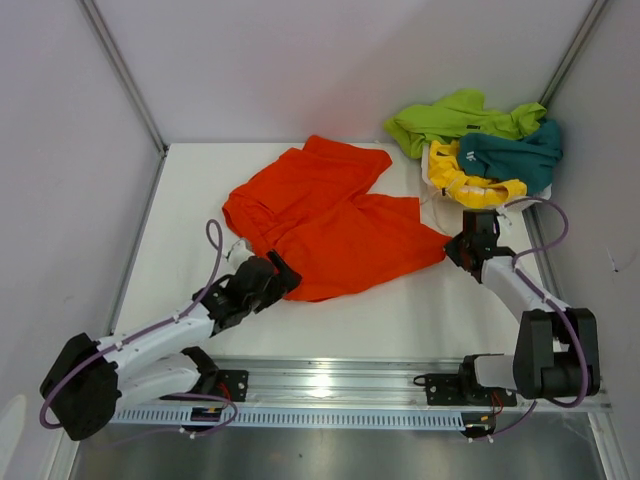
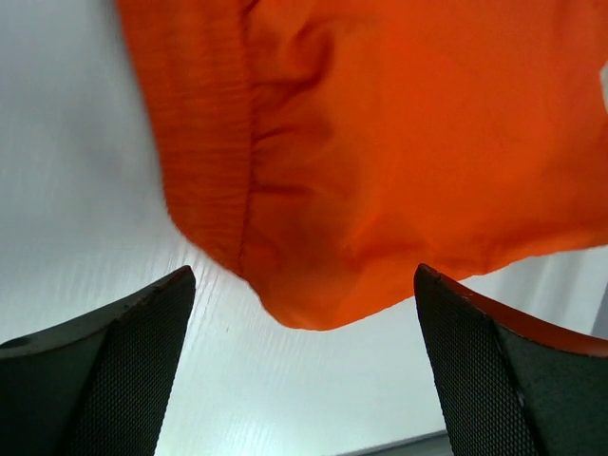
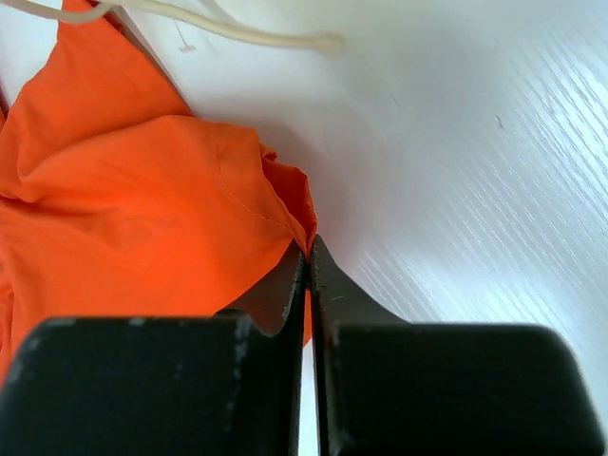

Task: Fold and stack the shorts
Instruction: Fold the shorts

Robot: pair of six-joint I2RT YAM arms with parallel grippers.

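Top external view: the white table point(image 1: 400, 320) is covered at its middle by the orange shorts point(image 1: 330, 225), which are spread roughly flat and reach from one gripper to the other. A heap of lime green shorts point(image 1: 460, 115), teal shorts point(image 1: 520, 155) and yellow shorts point(image 1: 465, 180) is seen just beyond the right gripper point(image 1: 452, 243), apart from the orange pair. The right gripper is clamped on the outer corner of the orange shorts; in its wrist view the jaws are pressed almost together with a sliver of orange fabric pinched between them. The left gripper point(image 1: 285, 272) is spread wide and empty, its fingers point(image 2: 123, 380) flanking a rounded corner of cloth edged by a ribbed band point(image 2: 204, 142) just ahead of the tips. The step in hand is judged to be taking a second hold so that a fold can be made. It would be done well if the left gripper were eased forward and low, so that the corner is taken deep between the pads before closing. The right hold looks shallow, so tension should be kept gentle. A cream cord point(image 3: 237, 36) lies ahead of the right gripper and should be kept out of the fold.
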